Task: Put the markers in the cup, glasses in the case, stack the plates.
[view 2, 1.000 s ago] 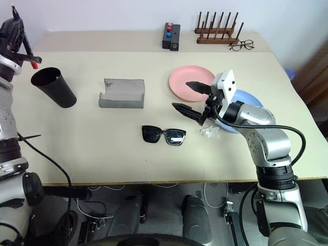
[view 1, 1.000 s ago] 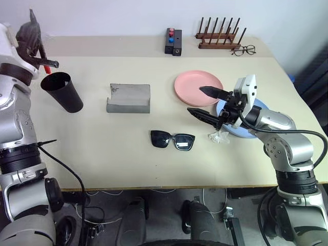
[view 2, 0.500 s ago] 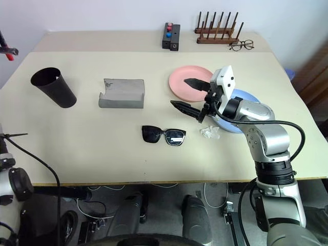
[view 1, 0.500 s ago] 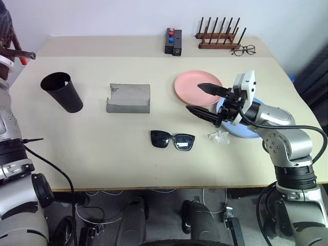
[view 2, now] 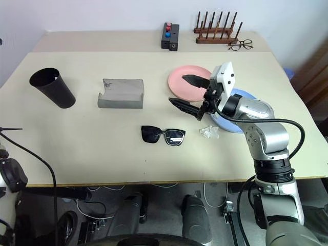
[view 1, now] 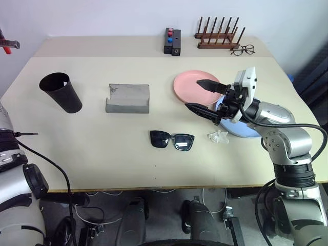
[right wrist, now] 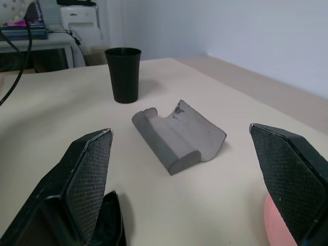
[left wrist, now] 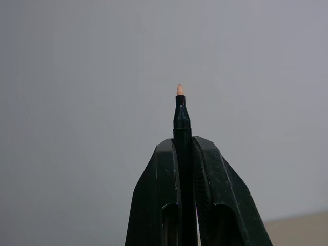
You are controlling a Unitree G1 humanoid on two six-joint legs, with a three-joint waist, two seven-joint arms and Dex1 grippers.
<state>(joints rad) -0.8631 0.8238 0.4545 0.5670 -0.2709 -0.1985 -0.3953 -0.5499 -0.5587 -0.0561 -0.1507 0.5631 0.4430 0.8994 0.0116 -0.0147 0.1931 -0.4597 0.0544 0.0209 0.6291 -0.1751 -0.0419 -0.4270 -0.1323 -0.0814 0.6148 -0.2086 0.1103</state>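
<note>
- High at the table's ten o'clock corner, the left gripper [left wrist: 185,154] was clenched on the marker [left wrist: 181,120], tip poking out past the fingers, well apart from the cup [view 1: 61,92].
- Risk: with the marker that far up and off to the side, a release would likely miss the rim and send it rolling off the edge.
- Risk: the cup stood near the nine o'clock edge; a clumsy descent could clip its rim and knock it over.
- Over the table's three o'clock side, the right gripper [view 1: 202,96] hung spread wide and empty, above the gap between the pink plate [view 1: 190,87] and the blue plate [view 1: 248,131].
- Risk: the blue plate sat partly under that arm, so a low sweep might shove it towards the edge.
- Sunglasses [view 1: 172,140] lay at centre, between four and five o'clock of the case [view 1: 128,99], flap open.
- Risk: the white scrap [view 1: 219,136] beside the blue plate could get pinched along with the rim.
</note>
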